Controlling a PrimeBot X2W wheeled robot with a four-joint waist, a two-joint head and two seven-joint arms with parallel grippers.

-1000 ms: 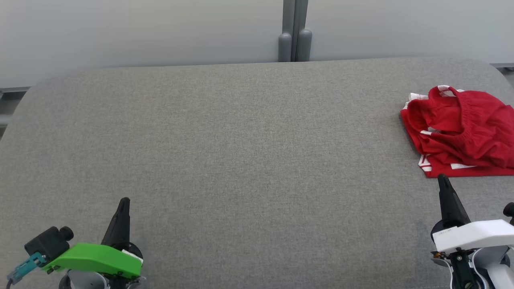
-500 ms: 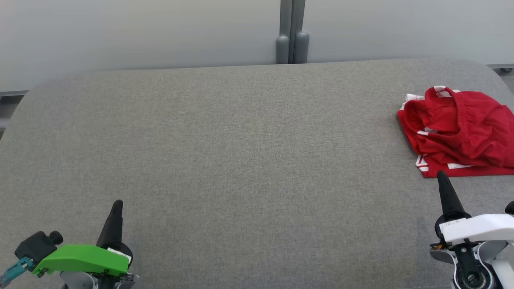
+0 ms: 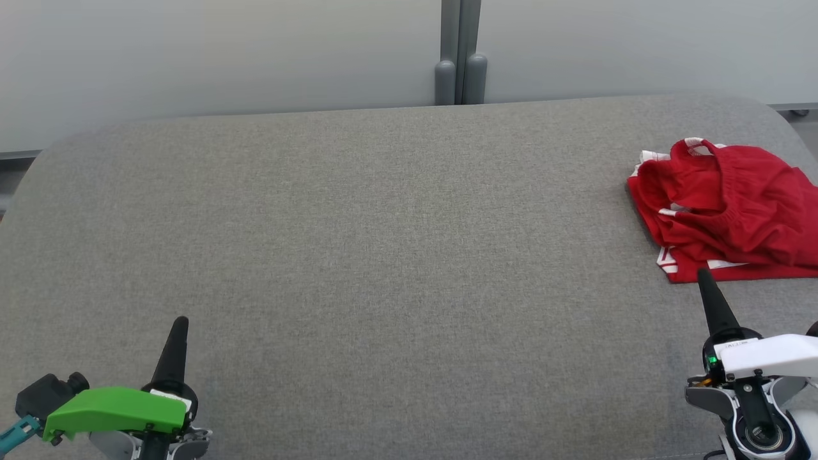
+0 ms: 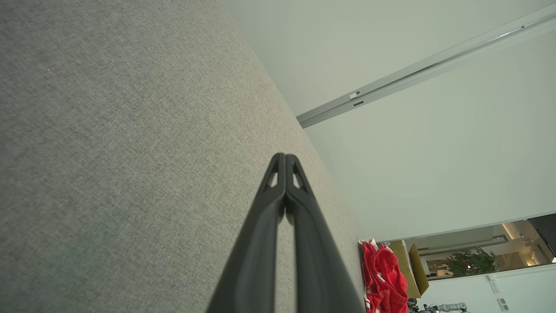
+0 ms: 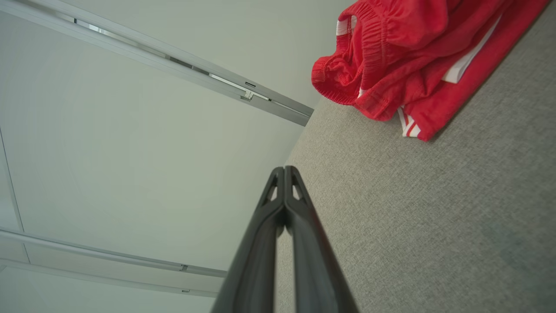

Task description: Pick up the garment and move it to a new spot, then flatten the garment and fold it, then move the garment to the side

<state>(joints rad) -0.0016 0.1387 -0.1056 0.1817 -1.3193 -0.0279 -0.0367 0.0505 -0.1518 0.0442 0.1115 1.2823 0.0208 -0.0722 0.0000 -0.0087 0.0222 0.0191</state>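
Showing a red garment [image 3: 728, 211] lying crumpled at the right end of a grey surface [image 3: 383, 255]. Hovering nearer: left end effector [image 3: 181, 322] and right end effector [image 3: 703, 275], both pinched together, empty.

Grey fabric-covered table [image 3: 383, 255], its far corners rounded. A pale grey wall [image 3: 223, 57] runs behind the far edge. A grey upright post [image 3: 455, 38] splits the wall just right of the middle of that edge, with two round-topped grey pegs [image 3: 445, 80] at its foot, one on each side. Left wrist view: a metal rail [image 4: 425, 65] crosses the wall. Beyond the table's right end stand a tan cardboard box [image 4: 418, 271] and, farther off, a green plant [image 4: 471, 262].
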